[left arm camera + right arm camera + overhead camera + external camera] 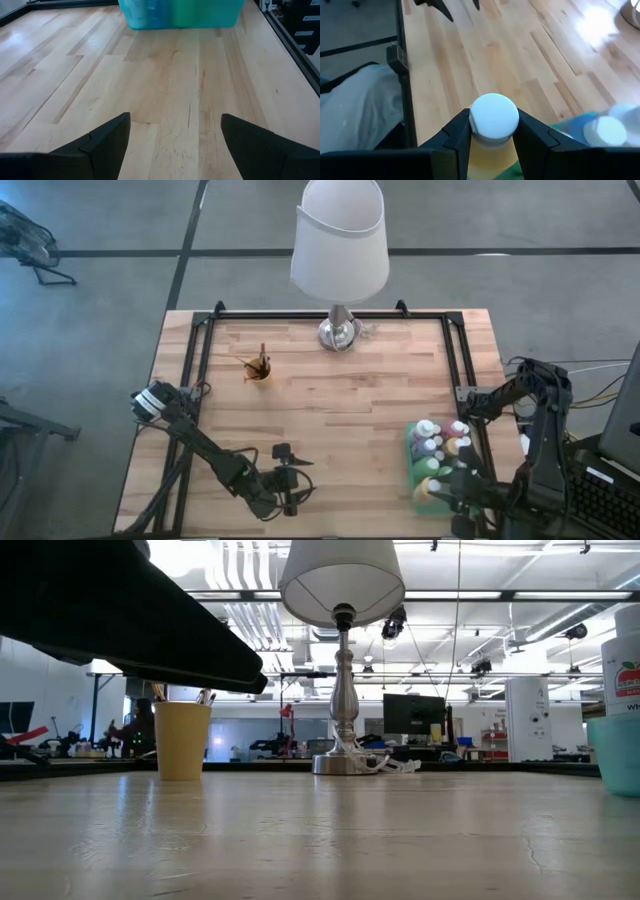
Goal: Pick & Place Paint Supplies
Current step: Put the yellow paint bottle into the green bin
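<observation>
**Handling one yellow bottle at the tray, near right corner**

Gripping, right gripper (492, 131): fingers clamped on the neck of a yellow paint bottle (493, 150) just under its white cap; positioned over the near end of the green tray (412, 448) at the desk's near right corner.

Held in the same tray: remaining paint bottles (438, 444), white-capped, packed close together; individual colours partly hidden by the arm.

Waiting, left gripper (287, 477): fingers spread wide apart, empty, low over bare wood near the near edge, left of centre, pointed toward the tray.

Standing toward the far left: yellow cup (259, 370) with dark-handled brushes (264, 356) upright inside. At the far edge, centre: lamp (339, 240) with white shade.

Step judged in hand: handling of one bottle, grasp made; whether lift or release comes next cannot be told. Next move judged to call for keeping clear of neighbouring caps, either way; the placing spot cannot be told from these views.
</observation>
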Tool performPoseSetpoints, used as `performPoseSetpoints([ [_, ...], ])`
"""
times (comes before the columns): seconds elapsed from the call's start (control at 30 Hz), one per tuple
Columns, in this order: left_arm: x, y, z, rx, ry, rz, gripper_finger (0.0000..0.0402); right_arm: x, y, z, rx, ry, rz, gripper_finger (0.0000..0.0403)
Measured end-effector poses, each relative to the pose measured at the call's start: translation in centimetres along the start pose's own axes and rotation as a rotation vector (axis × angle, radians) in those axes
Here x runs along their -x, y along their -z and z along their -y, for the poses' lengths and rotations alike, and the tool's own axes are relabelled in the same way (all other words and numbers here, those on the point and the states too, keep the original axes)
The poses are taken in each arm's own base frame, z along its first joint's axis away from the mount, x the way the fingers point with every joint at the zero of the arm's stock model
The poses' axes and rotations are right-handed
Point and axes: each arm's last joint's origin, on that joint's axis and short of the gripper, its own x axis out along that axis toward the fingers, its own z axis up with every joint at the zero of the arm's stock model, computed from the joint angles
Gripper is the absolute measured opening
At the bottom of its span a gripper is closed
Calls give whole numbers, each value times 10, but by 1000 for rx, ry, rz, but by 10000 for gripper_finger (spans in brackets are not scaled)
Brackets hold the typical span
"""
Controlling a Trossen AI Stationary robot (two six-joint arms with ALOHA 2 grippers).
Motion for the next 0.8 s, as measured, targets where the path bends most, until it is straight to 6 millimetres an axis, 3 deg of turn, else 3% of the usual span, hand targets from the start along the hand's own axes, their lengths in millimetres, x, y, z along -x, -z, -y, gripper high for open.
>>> performPoseSetpoints([
  [0.27,0,0,0,0,-1,0,314,-2,17,5,-44,20,2,112],
  [0.8,-3,-1,-3,8,-10,3,314,-27,43,16,-100,70,9,112],
])
